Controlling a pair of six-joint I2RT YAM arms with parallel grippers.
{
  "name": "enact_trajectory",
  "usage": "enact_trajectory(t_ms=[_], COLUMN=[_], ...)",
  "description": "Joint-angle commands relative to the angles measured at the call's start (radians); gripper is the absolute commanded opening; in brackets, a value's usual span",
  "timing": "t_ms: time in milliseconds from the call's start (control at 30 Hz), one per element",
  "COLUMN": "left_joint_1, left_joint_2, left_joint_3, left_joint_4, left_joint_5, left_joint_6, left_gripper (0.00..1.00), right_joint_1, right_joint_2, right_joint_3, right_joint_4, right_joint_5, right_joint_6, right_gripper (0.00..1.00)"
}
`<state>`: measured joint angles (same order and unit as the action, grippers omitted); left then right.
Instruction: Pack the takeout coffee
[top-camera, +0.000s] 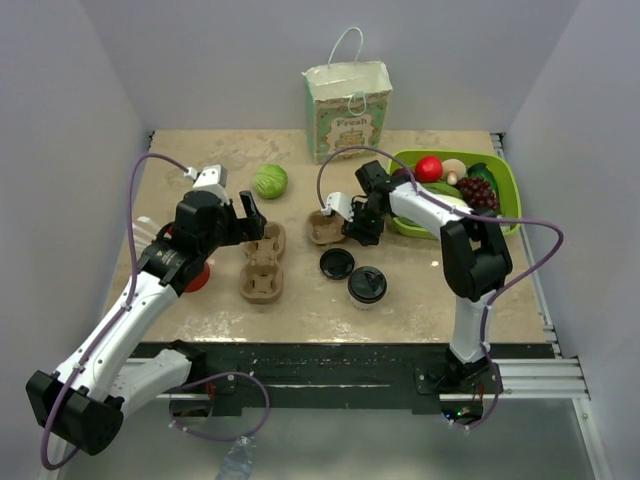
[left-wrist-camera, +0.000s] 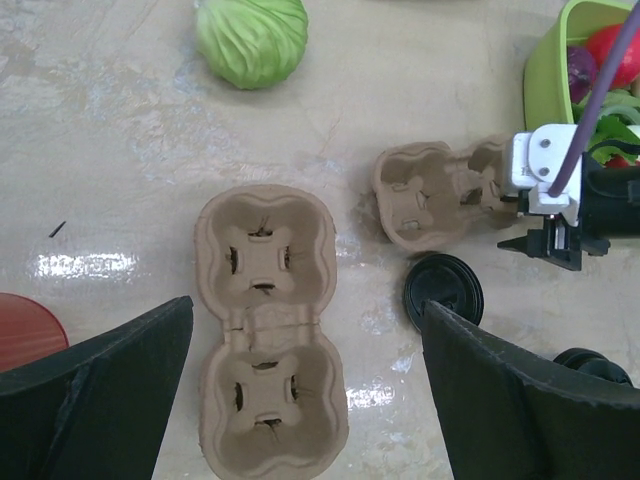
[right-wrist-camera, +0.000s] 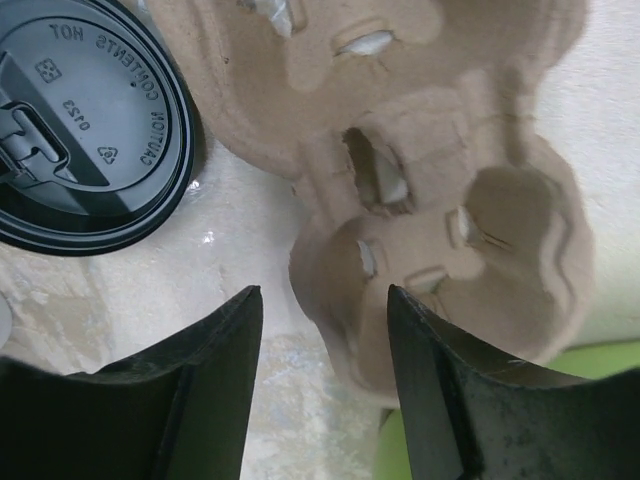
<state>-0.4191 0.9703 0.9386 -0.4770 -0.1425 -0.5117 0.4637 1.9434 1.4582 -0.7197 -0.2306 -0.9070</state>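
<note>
Straddling the rim of a molded-pulp carrier (right-wrist-camera: 440, 200), the right claw (right-wrist-camera: 320, 295) has its jaws partly apart, not clamped. Next to it lies a loose flat black lid (right-wrist-camera: 80, 130), glossy, embossed "CAUTION CONTENTS HOT". The takeout coffee (top-camera: 367, 286), a white paper cup with a black lid, stands on the table (top-camera: 300, 310) just beside it. The left claw (left-wrist-camera: 308, 305) is wide open over a second fibrous carrier (left-wrist-camera: 265, 260). The paper bag (top-camera: 347, 110) reads "Fresh".
</note>
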Motion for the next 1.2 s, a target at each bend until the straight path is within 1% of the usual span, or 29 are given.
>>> enact_trajectory(t_ms=[0,100,133,200,233,300,333,367,467,567,600,667,700,733,767,800,833,867,900,933,967,1000,1067,1100,1133,1167], left_joint_1=[0.002,0.002,0.002,0.002,0.002,0.002,0.002,0.002,0.002,0.002,0.002,0.002,0.003,0.003,0.008,0.011,0.016,0.029,0.037,0.046,0.063,0.069,0.077,0.078,0.080,0.082], left_joint_2=[-0.012,-0.005,-0.005,0.001,0.005,0.018,0.021,0.025,0.051,0.106,0.145,0.195,0.252,0.286,0.319,0.382,0.416,0.450,0.526,0.569,0.614,0.707,0.804,0.900,0.948,0.994], left_joint_3=[0.042,0.052,0.057,0.060,0.072,0.086,0.101,0.111,0.160,0.244,0.267,0.348,0.382,0.463,0.507,0.547,0.625,0.667,0.710,0.805,0.857,0.962,1.069,1.179,1.236,1.287], left_joint_4=[0.003,-0.008,-0.011,-0.012,-0.024,-0.035,-0.041,-0.043,-0.034,-0.005,0.003,0.015,0.011,-0.001,-0.002,0.003,0.027,0.038,0.047,0.058,0.061,0.063,0.077,0.077,0.072,0.077], left_joint_5=[-0.002,0.007,0.007,0.020,0.027,0.024,0.020,0.012,-0.008,-0.031,-0.032,-0.046,-0.063,-0.074,-0.074,-0.072,-0.051,-0.040,-0.029,-0.002,0.010,0.026,0.076,0.092,0.133,0.138], left_joint_6=[0.018,0.012,0.010,0.013,0.018,0.025,0.029,0.032,0.044,0.039,0.038,0.039,0.032,0.032,0.032,0.032,0.036,0.036,0.035,0.033,0.021,0.016,0.009,-0.002,-0.014,-0.024], left_gripper=[1.00,1.00,1.00,1.00,1.00,1.00,1.00,1.00,1.00,1.00,1.00,1.00,1.00,1.00,1.00,1.00,1.00,1.00,1.00,1.00,1.00,1.00,1.00,1.00,1.00,1.00], right_joint_1=[0.000,0.000,0.000,-0.002,-0.002,-0.002,-0.002,0.000,-0.003,-0.002,0.000,0.000,-0.002,0.000,0.000,0.000,0.000,-0.002,0.000,0.000,0.000,-0.002,-0.002,0.000,0.000,0.000], right_joint_2=[0.029,0.038,0.038,0.031,0.020,0.005,-0.001,-0.018,-0.075,-0.145,-0.203,-0.260,-0.326,-0.357,-0.395,-0.467,-0.515,-0.555,-0.592,-0.672,-0.707,-0.742,-0.817,-0.836,-0.851,-0.888], right_joint_3=[0.033,0.028,0.027,0.022,0.022,0.022,0.027,0.031,0.042,0.019,0.002,-0.016,-0.038,-0.048,-0.061,-0.099,-0.123,-0.149,-0.201,-0.222,-0.237,-0.269,-0.286,-0.301,-0.305,-0.308], right_joint_4=[0.009,0.031,0.034,0.039,0.039,0.039,0.037,0.017,-0.006,0.014,0.020,0.035,0.046,0.060,0.112,0.150,0.196,0.306,0.366,0.425,0.506,0.549,0.586,0.594,0.588,0.583], right_joint_5=[-0.050,-0.061,-0.068,-0.085,-0.091,-0.107,-0.111,-0.119,-0.142,-0.153,-0.154,-0.162,-0.161,-0.132,-0.116,-0.095,-0.072,-0.017,0.017,0.054,0.144,0.189,0.284,0.307,0.316,0.333], right_joint_6=[-0.030,-0.024,-0.023,-0.020,-0.020,-0.018,-0.017,-0.018,-0.024,-0.021,-0.017,-0.009,0.000,0.019,0.067,0.097,0.126,0.201,0.248,0.304,0.404,0.454,0.551,0.571,0.588,0.612], right_gripper=[0.52,0.40,0.34,0.25,0.19,0.12,0.04,0.01,0.00,0.00,0.00,0.00,0.00,0.00,0.00,0.00,0.00,0.00,0.00,0.00,0.00,0.00,0.00,0.00,0.00,0.00])
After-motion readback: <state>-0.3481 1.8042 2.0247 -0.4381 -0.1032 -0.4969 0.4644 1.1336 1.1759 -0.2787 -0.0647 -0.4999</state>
